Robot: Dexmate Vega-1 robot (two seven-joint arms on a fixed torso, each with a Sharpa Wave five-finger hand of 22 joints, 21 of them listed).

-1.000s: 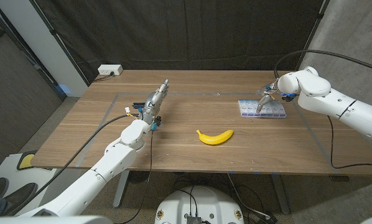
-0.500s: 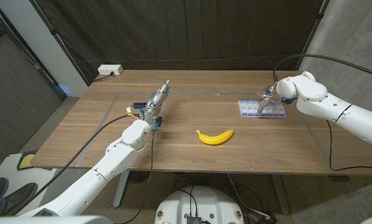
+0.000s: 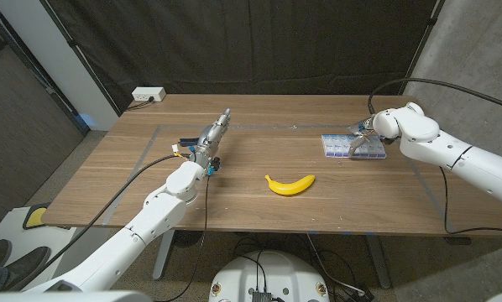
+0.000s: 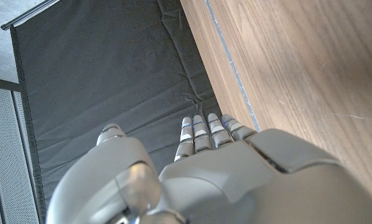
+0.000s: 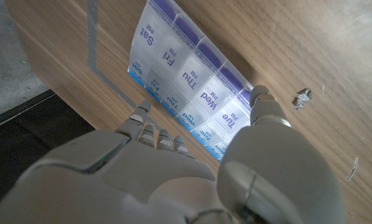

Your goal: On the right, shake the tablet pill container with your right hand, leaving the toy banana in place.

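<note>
Pillbox (image 3: 352,147) lies flat on the table (image 3: 259,197) at the far right, a weekly organiser with purple and blue lids marked by day in the right wrist view (image 5: 192,68). Over the last 1 second the right hand (image 3: 358,137) has barely moved, and it now sits low over the middle of the box. In the wrist view the right hand (image 5: 173,174) brackets the box, its fingers (image 5: 158,134) along the blue-lidded edge and the thumb on the purple side, apparently touching; the box is not lifted, and the hand is still open. This looks like the hand settling around the box before the grasp closes, with lifting and shaking yet to come. Banana (image 3: 290,184) rests near the middle, well apart from the hand. Left hand (image 3: 213,134) holds nothing, fingers straight and pressed together, over the left of the table.
</note>
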